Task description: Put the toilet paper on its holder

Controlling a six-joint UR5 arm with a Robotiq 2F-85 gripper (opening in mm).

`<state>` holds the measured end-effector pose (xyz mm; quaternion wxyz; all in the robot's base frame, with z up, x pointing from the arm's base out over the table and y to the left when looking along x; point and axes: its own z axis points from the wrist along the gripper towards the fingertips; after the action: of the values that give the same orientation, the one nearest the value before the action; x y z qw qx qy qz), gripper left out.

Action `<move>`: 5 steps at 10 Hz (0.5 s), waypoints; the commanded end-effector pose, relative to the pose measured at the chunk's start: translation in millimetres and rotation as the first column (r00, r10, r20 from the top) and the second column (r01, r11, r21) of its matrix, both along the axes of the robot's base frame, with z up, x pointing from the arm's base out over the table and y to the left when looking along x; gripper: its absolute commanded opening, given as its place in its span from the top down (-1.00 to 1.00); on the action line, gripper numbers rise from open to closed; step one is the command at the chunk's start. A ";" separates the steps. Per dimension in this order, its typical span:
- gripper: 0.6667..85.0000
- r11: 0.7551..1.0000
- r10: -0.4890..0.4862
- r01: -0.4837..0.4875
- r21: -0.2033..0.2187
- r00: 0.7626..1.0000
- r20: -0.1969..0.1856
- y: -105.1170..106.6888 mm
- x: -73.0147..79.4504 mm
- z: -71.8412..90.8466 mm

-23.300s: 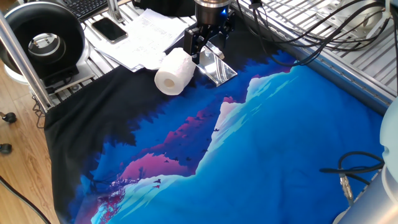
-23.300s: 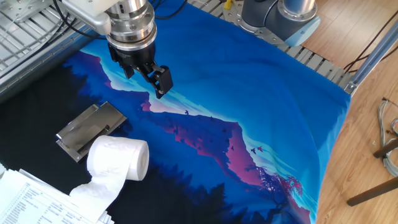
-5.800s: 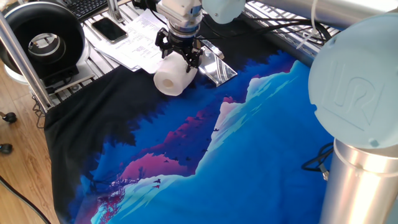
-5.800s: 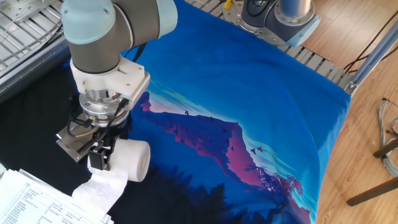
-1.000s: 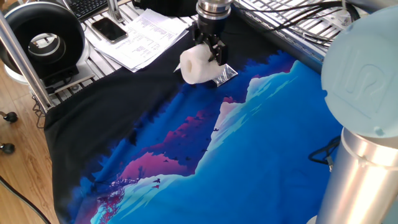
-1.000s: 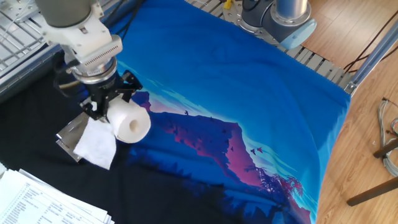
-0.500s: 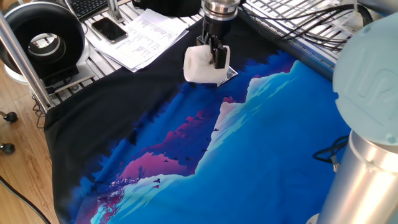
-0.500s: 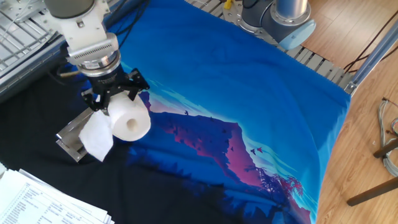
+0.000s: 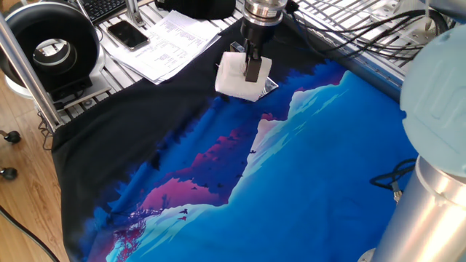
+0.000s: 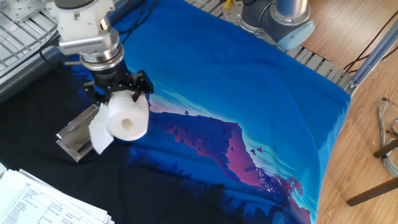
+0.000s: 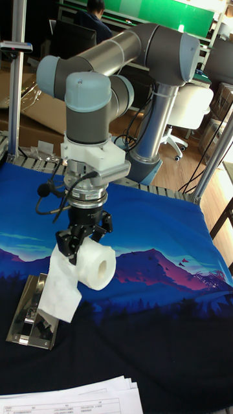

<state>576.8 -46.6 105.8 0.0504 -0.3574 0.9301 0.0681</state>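
Gripper (image 10: 117, 91) clamps the toilet paper (image 10: 127, 118) aloft above the holder (image 10: 77, 132), a loose tail hanging over its plate. Printed sheets (image 9: 164, 45) lie nearby. Only the tall fixed view shows the holder (image 11: 33, 312) unobstructed.

Table w/ blue mtn-print cloth (image 9: 306, 167), silver holder (image 11: 29, 317), printed sheets (image 9: 164, 47), phone (image 9: 128, 33)

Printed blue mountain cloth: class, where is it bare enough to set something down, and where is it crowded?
Bare: the cloth between the white toilet paper roll and the wooden floor side. Crowded: the dark corner, where the gripper holds the roll above the shiny metal holder, beside the printed paper sheets.
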 end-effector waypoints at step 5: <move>0.49 0.931 -0.360 0.363 0.045 0.930 -0.069 4.0 -17.8 0.2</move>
<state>560.7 -43.9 105.8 0.0411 -0.2292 0.9686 0.0875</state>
